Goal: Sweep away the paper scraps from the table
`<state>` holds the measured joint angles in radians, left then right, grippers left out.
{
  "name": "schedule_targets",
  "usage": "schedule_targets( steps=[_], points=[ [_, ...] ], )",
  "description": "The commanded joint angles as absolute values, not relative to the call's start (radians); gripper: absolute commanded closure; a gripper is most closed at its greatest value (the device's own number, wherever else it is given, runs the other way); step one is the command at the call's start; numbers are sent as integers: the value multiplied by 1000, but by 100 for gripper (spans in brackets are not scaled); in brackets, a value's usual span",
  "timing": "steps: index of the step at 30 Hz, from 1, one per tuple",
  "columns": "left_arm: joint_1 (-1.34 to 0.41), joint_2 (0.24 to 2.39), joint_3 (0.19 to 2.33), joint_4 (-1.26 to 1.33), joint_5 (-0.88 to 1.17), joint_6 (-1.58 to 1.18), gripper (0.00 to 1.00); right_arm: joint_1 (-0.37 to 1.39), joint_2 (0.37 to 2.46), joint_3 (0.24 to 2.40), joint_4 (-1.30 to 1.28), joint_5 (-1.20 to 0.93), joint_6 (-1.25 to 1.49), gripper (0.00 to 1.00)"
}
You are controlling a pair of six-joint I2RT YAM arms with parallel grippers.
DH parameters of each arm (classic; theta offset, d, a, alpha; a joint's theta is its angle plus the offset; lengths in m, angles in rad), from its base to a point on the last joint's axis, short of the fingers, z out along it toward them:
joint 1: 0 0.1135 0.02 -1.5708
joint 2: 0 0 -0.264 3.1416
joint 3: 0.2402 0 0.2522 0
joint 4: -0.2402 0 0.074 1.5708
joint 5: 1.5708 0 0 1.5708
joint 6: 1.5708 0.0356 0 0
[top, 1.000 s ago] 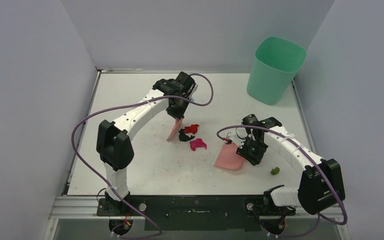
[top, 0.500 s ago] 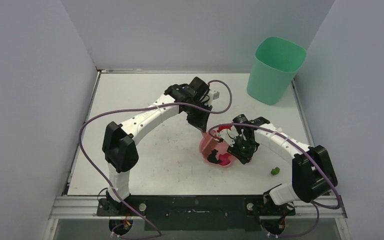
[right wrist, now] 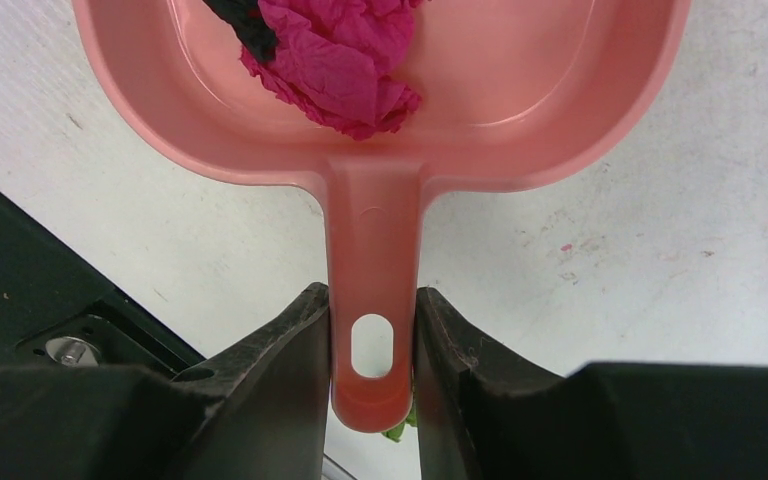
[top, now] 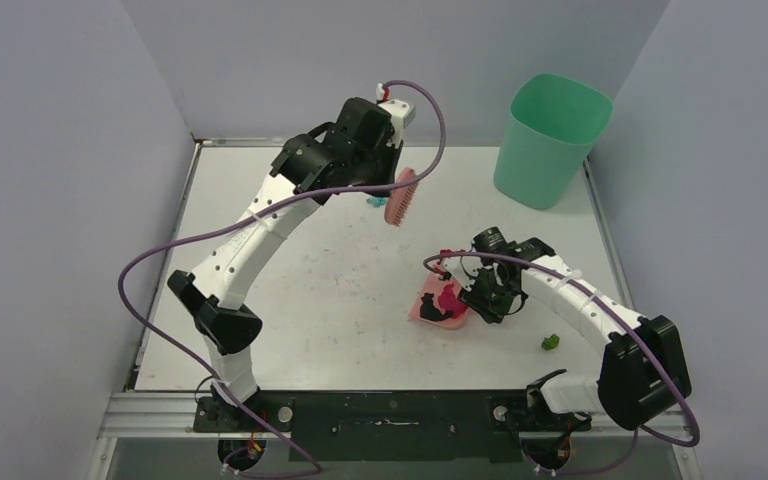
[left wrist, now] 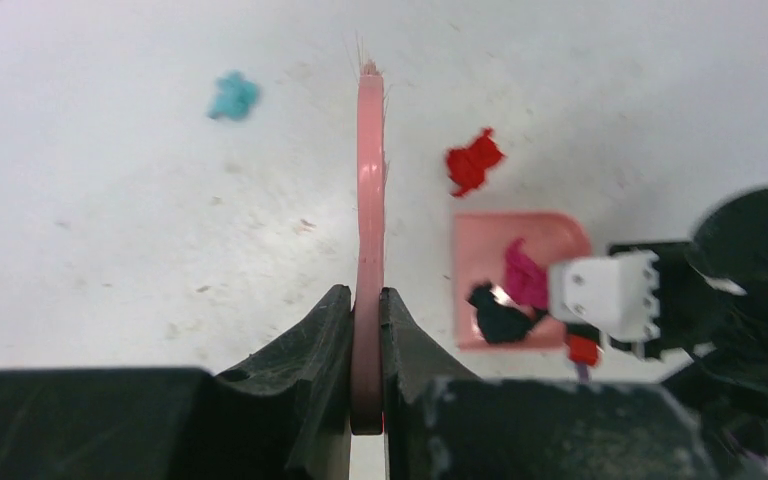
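Note:
My left gripper (top: pixel 396 172) is shut on the pink brush (top: pixel 401 197), which it holds high above the table (top: pixel 290 300); in the left wrist view the brush (left wrist: pixel 369 180) stands edge-on between the fingers. My right gripper (top: pixel 487 300) is shut on the handle (right wrist: pixel 372 260) of the pink dustpan (top: pixel 430 312), which rests on the table. A magenta scrap (right wrist: pixel 335 60) and a black scrap (right wrist: pixel 245 25) lie in the pan. A red scrap (left wrist: pixel 473 160) lies just outside the pan. A light blue scrap (top: pixel 374 200) lies below the brush. A green scrap (top: pixel 550 342) lies to the right of the right gripper.
A green bin (top: pixel 550 140) stands at the back right corner. Grey walls close in the table on three sides. The black front rail (top: pixel 390 412) carries both arm bases.
The left arm swept the brush right to the dustpan, pushing the magenta and black scraps in, then lifted the brush up and back. The dustpan shifted slightly left.

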<state>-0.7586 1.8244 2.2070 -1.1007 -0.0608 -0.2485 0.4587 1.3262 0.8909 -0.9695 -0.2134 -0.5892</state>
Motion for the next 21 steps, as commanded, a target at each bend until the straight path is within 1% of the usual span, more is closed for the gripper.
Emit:
schedule_targets(
  steps=[1, 4, 5, 8, 10, 17, 19, 20, 21],
  points=[
    [-722, 1960, 2351, -1145, -376, -119, 100, 446, 1265, 907, -1014, -169, -588, 95],
    [-706, 2109, 2512, -1206, -472, -36, 100, 411, 1246, 923, -1052, -163, -608, 95],
    [-700, 2141, 2536, -1193, -489, -18, 100, 394, 1239, 929, -1067, -170, -621, 95],
    [-672, 2198, 2513, -1113, -465, 60, 100, 299, 1233, 949, -1117, -178, -663, 95],
    [-653, 2238, 2513, -1066, -496, 105, 100, 248, 1223, 953, -1151, -169, -692, 95],
    [-618, 2369, 2512, -896, -520, 269, 100, 182, 1192, 912, -1184, -65, -714, 95],
    [-612, 2401, 2513, -884, -425, 301, 100, 165, 1209, 913, -1176, -57, -709, 95],
    [-600, 2426, 2517, -881, -236, 300, 100, 144, 1239, 915, -1161, -53, -697, 95],
    [-597, 2440, 2526, -879, -162, 289, 100, 126, 1259, 918, -1149, -49, -685, 95]
  ],
)
